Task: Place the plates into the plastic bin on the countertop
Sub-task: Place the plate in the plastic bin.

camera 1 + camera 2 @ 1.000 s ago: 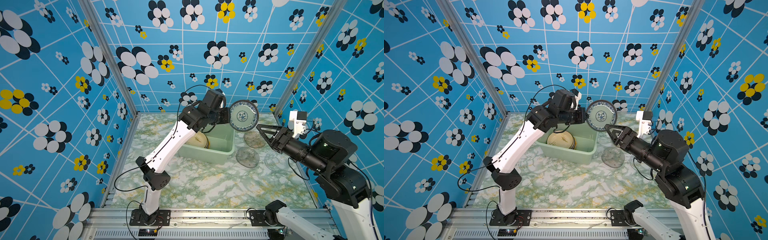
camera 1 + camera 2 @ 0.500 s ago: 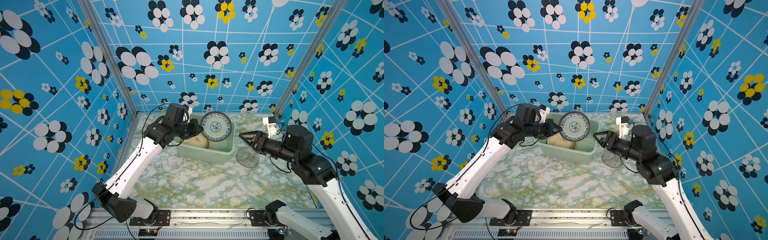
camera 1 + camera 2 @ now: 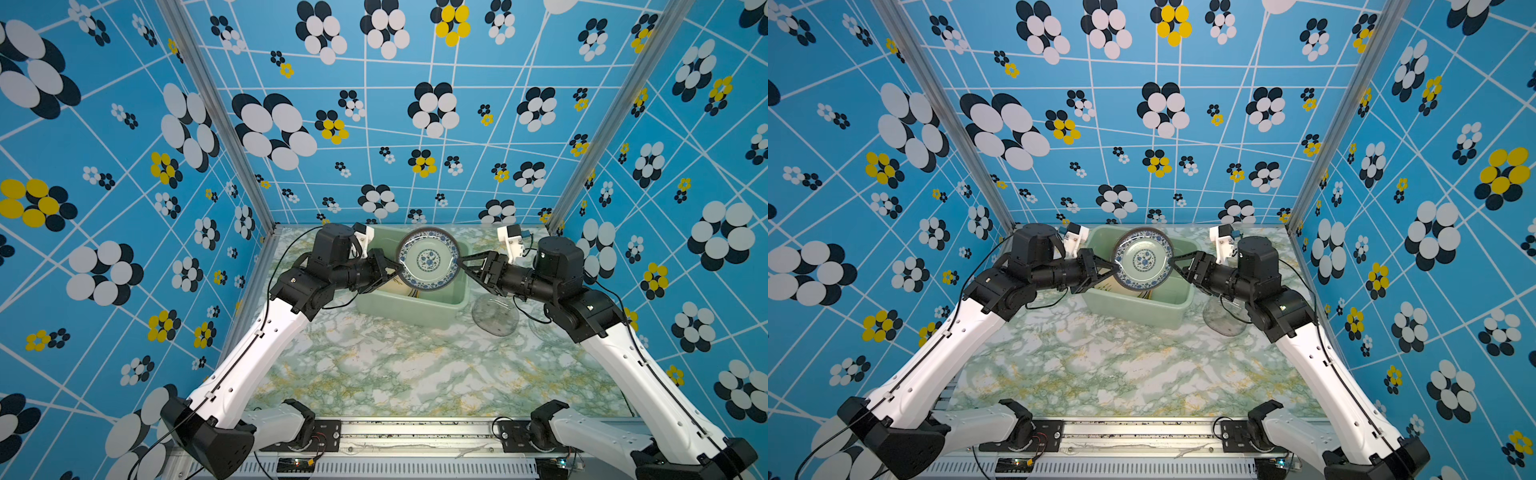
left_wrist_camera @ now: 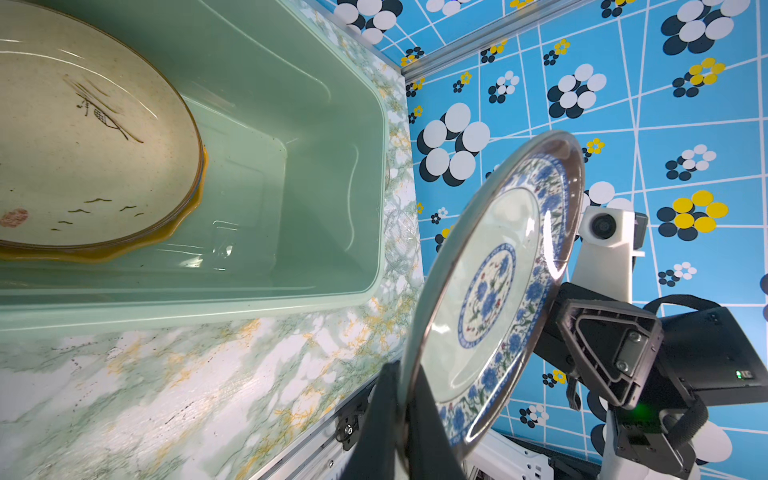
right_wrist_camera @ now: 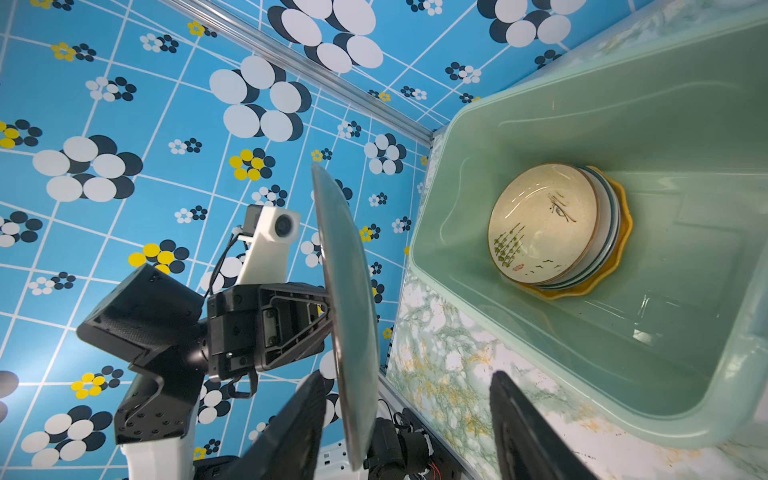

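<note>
Blue-and-white patterned, the round ceramic plate [image 3: 428,258] hangs on edge, raised close by the pale mint-green rectangular plastic bin [image 3: 409,309]. Its rim is clamped in the left hand [image 3: 399,268], while the right hand [image 3: 460,264] stands with jaws apart astride the opposite rim. It is probably best tipped level and lowered close onto the cream plate [image 5: 540,224] inside before release, since a drop could chip it.

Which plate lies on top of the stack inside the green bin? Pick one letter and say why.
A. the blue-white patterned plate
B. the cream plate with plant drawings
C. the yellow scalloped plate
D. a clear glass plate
B: the right wrist view shows the cream plate with plant drawings uppermost in the plastic bin, with the yellow scalloped plate at the stack's bottom; the blue-white patterned plate is up in the air.
</note>
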You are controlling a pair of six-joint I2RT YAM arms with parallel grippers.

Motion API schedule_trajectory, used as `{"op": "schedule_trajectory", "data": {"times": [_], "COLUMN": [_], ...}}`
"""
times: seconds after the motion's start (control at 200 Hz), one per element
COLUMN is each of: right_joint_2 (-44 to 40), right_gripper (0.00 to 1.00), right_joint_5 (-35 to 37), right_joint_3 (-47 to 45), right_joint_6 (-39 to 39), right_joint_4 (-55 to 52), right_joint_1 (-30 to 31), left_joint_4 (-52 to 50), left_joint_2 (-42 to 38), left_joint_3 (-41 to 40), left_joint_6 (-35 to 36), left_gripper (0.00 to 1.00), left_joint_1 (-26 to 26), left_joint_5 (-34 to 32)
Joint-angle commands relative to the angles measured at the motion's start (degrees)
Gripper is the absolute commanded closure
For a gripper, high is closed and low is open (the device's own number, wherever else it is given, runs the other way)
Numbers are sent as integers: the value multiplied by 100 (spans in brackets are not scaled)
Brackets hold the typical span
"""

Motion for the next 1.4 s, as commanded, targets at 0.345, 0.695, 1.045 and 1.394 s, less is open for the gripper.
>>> {"op": "schedule_trajectory", "data": {"times": [0.345,0.695,1.045,1.394], "right_joint_2": [310,464,666,1998], "right_gripper": [54,95,100,100], "right_joint_5": [33,566,1500,2064], "right_joint_3": [76,137,410,1926], "right_joint_6": [178,121,442,410], "right_joint_4": [615,646,347,-1270], "right_joint_1": [262,608,652,649], "left_joint_4": [618,630,702,484], "left_joint_2": [-190,-238,-776,-2086], "left_joint_3": [-314,-387,-270,-370], "left_joint_6": [-283,-263,680,3525], "left_gripper": [100,96,24,1], "left_joint_1": [50,50,58,87], "left_joint_5": [203,177,-485,-2343]}}
